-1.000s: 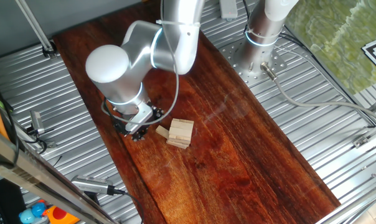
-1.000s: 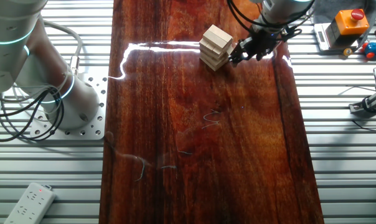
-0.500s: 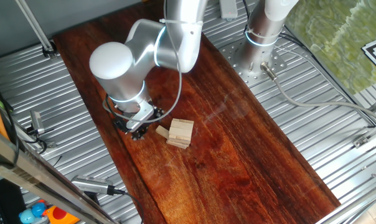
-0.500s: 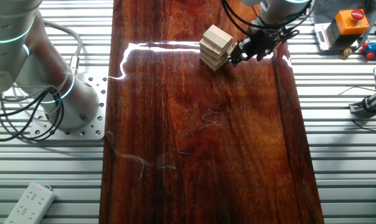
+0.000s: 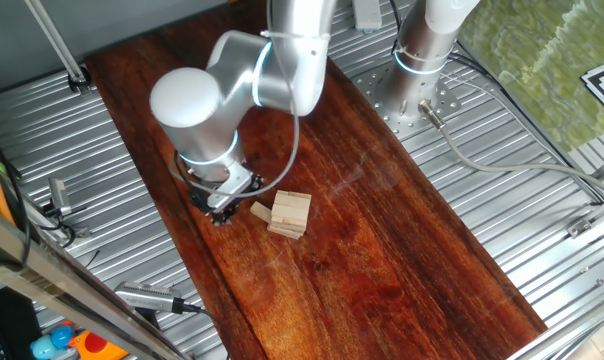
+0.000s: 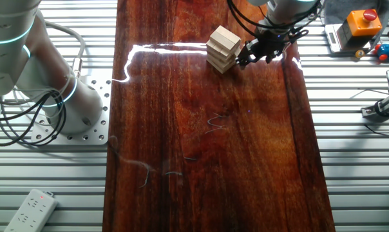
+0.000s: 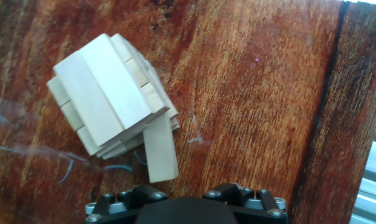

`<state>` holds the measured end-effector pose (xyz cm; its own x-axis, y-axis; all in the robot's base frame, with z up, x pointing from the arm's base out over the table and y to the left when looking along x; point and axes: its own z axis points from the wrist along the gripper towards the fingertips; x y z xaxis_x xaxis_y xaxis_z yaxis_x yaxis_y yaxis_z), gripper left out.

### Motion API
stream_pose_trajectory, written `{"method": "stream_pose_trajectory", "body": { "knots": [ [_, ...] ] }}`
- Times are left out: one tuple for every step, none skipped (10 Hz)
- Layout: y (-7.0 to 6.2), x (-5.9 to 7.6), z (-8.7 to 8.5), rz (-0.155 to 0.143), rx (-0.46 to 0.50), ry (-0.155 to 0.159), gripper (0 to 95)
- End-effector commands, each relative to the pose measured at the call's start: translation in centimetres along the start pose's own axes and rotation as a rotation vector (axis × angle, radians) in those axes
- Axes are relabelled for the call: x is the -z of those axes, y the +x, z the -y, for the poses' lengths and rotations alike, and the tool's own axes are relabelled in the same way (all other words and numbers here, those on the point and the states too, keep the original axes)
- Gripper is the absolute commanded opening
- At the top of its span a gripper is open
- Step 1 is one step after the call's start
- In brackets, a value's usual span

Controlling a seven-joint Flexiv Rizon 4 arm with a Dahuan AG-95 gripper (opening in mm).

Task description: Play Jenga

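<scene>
The Jenga stack [image 5: 289, 213] is a small squat pile of pale wooden blocks on the dark wooden board [image 5: 382, 230]. It also shows in the other fixed view [image 6: 223, 48] and fills the upper left of the hand view [image 7: 110, 93]. One block [image 7: 159, 153] sticks out of a low layer toward the hand, and it shows in one fixed view too [image 5: 260, 210]. My gripper [image 5: 220, 212] is low over the board just beside that block's end, also seen in the other fixed view [image 6: 244, 60]. In the hand view only the black hand body [image 7: 185, 208] shows; the fingertips are hidden.
The board's edge and ribbed metal table [image 5: 132, 230] lie close behind the gripper. My own base [image 5: 419, 60] stands at the back. An orange box with a red button [image 6: 359, 24] sits beside the board, and cables hang near the wrist.
The arm has shifted slightly, but the gripper has stayed in place. The stack and the protruding block look unmoved.
</scene>
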<state>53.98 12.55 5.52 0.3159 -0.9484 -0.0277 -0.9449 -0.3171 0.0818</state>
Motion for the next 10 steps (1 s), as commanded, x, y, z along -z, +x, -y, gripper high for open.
{"method": "stream_pose_trajectory", "body": {
  "knots": [
    [0.09, -0.04, 0.03, 0.005, 0.005, -0.003, 76.0],
    [0.09, -0.04, 0.03, 0.009, 0.001, -0.003, 76.0],
    [0.09, -0.04, 0.03, 0.006, -0.001, -0.004, 76.0],
    [0.09, -0.04, 0.03, 0.005, 0.003, -0.004, 76.0],
    [0.09, -0.04, 0.03, 0.003, 0.001, -0.001, 76.0],
    [0.09, -0.04, 0.03, 0.001, -0.002, 0.003, 76.0],
    [0.09, -0.04, 0.03, 0.0, -0.001, 0.003, 76.0],
    [0.09, -0.04, 0.03, 0.002, -0.001, 0.001, 76.0],
    [0.09, -0.04, 0.03, 0.002, -0.004, 0.0, 76.0],
    [0.09, -0.04, 0.03, 0.001, -0.003, -0.002, 76.0]
  ]
}}
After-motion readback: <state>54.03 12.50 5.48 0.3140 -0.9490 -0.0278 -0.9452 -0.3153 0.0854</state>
